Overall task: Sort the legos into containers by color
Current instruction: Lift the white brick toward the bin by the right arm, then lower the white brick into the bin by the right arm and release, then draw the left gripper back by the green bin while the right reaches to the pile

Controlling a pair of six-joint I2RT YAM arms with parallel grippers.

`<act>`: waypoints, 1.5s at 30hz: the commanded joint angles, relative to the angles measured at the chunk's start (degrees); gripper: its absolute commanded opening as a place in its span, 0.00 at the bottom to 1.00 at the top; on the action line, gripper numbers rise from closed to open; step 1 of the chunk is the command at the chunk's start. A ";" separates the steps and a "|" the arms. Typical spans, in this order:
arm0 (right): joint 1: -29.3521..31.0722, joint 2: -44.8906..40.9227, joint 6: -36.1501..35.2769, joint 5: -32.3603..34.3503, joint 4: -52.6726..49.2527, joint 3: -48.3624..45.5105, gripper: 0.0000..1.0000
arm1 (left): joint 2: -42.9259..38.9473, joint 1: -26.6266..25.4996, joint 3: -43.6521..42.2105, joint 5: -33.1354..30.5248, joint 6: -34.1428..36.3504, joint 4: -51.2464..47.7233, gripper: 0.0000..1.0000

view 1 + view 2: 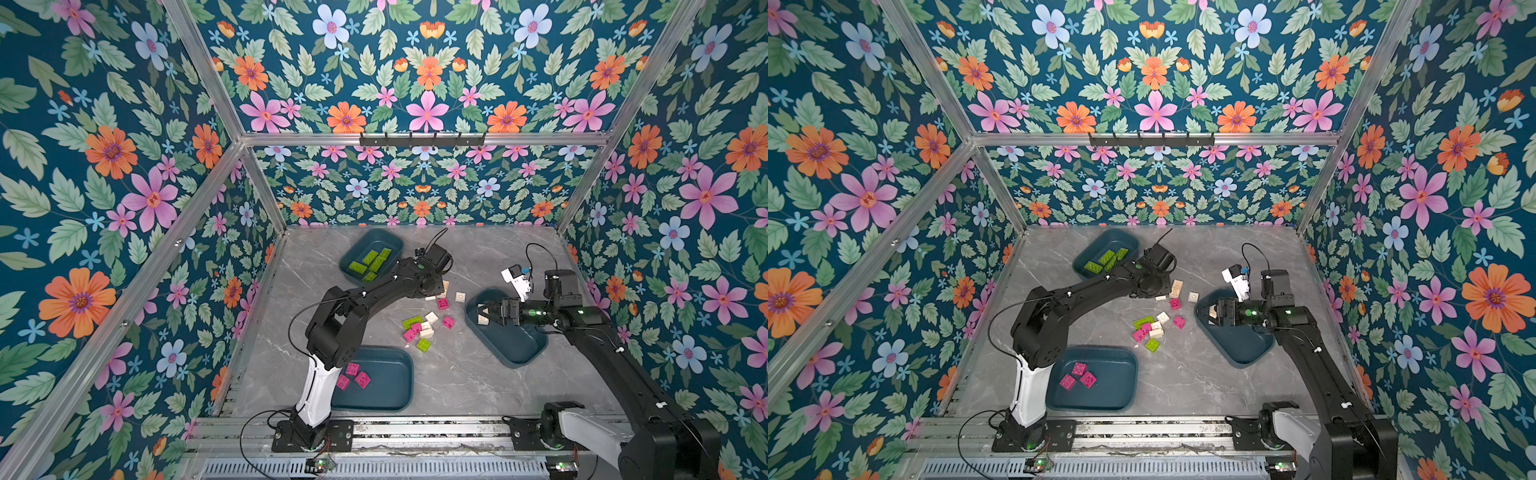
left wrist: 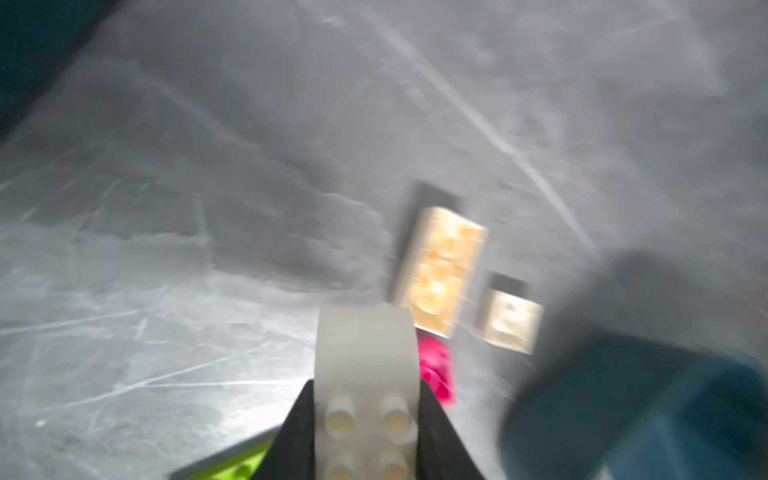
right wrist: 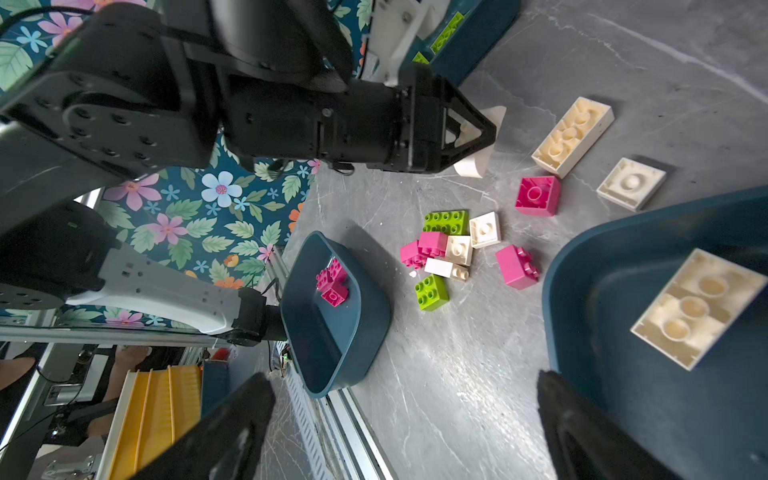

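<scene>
Above table (image 1: 457, 374): left arm (image 1: 374, 293) extended, end effector (image 3: 491, 135) clamping cream brick (image 2: 365, 353).

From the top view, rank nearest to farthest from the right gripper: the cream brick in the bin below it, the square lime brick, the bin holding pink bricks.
1. Cream brick, under the right gripper, in the right bin.
2. Square lime brick, in the middle, toward the front.
3. Bin holding pink bricks, front left.

- Smeared by motion across the left wrist view: loose cream legos (image 2: 440, 270), right-hand container (image 2: 665, 395).
- Cut off at that view's edge: green lego (image 2: 232, 465), gripped cream brick (image 2: 365, 353).
- Partly hidden behind left arm (image 1: 332, 316) in both top views: near container (image 1: 386, 390).
- Cropped in the right wrist view: right gripper (image 3: 405, 380) fingers (image 3: 232, 428).
</scene>
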 commanded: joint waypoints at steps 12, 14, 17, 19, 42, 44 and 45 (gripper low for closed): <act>-0.72 -4.92 -0.02 2.83 -3.24 -0.27 0.99 | 2.96 -4.31 6.69 27.15 12.20 10.65 0.29; -0.71 -5.48 -0.19 2.99 -3.98 -0.08 0.99 | 3.93 -4.70 6.12 27.69 11.47 11.33 0.29; -0.67 -6.38 -0.28 3.26 -4.78 -0.12 0.99 | 4.80 -5.70 5.28 29.07 10.37 14.01 0.31; -0.72 -6.86 -0.28 3.37 -5.11 -0.32 0.99 | 5.73 -6.20 5.31 29.81 10.26 14.71 0.34; 2.07 -4.45 1.89 2.57 -3.59 0.20 0.99 | -9.55 2.18 -7.81 25.97 18.45 10.36 0.80; 4.52 -3.03 2.85 4.47 -2.77 0.72 0.99 | -12.58 4.04 -10.90 26.22 19.62 10.36 0.84; 5.95 -2.20 3.50 5.76 -2.18 0.97 0.99 | -14.08 4.96 -12.46 26.36 20.18 10.36 0.85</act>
